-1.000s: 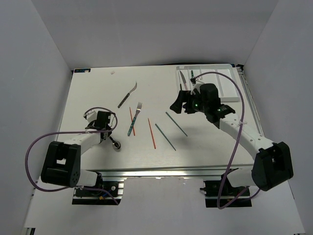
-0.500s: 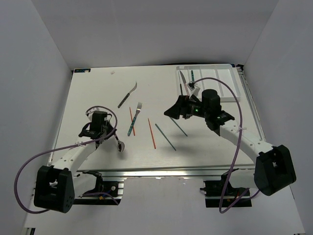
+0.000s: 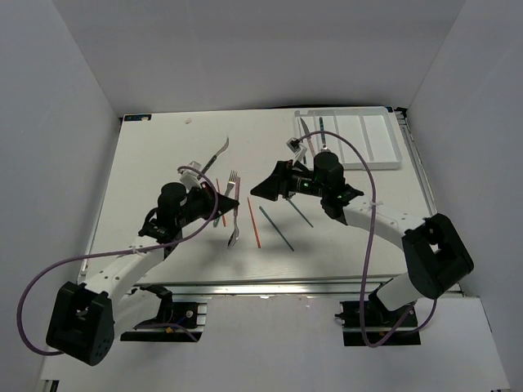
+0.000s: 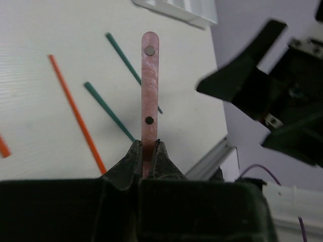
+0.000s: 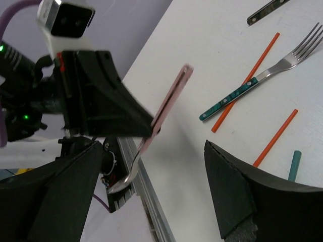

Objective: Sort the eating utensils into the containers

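The left pincer (image 4: 146, 151) is clamped tight on a pink-handled silver spoon (image 4: 150, 75), its bowl hanging below. Facing it, the right pincer (image 3: 261, 188) gapes wide, apparently empty; the white compartmented plastic tray (image 3: 380, 139) lies well behind it.

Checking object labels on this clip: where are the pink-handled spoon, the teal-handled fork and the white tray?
pink-handled spoon (image 4: 150, 91), left wrist view, middle of its handle.
teal-handled fork (image 5: 255, 80), right wrist view, where neck meets handle.
white tray (image 3: 381, 135), top external view, bare compartment floor.
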